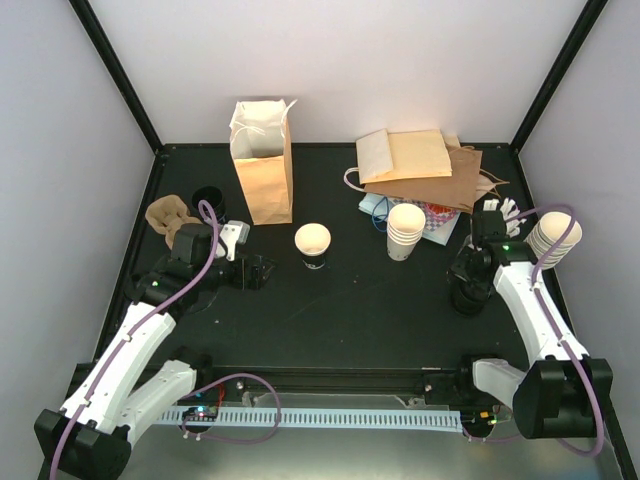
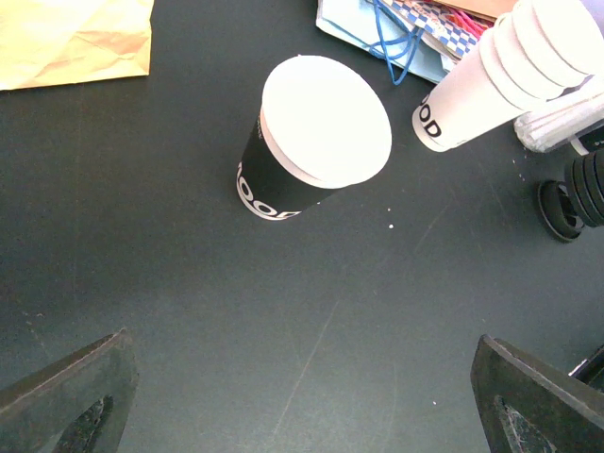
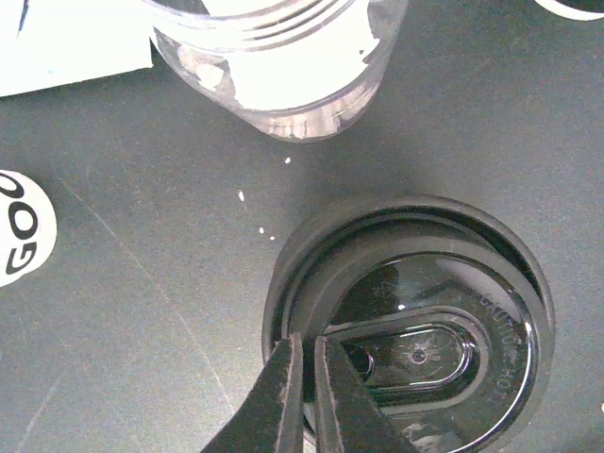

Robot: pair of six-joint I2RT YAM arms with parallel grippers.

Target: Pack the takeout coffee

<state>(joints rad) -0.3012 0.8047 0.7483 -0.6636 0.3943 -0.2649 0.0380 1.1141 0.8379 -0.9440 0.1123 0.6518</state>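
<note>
The left claw (image 2: 300, 363) is spread wide above the desk (image 2: 283, 311), holding nothing. The cup (image 2: 321, 132), black-walled with a white top, stands upright ahead of it and well apart, with the bag (image 1: 262, 165) farther off to the front-left and a stack of cups (image 2: 491, 80) to the front-right. The right claw (image 3: 308, 344) is narrowed to a thin slit, its tips at the near-left rim of the black lid (image 3: 444, 283) lying just beneath it; I cannot tell whether it pinches that rim.
</note>
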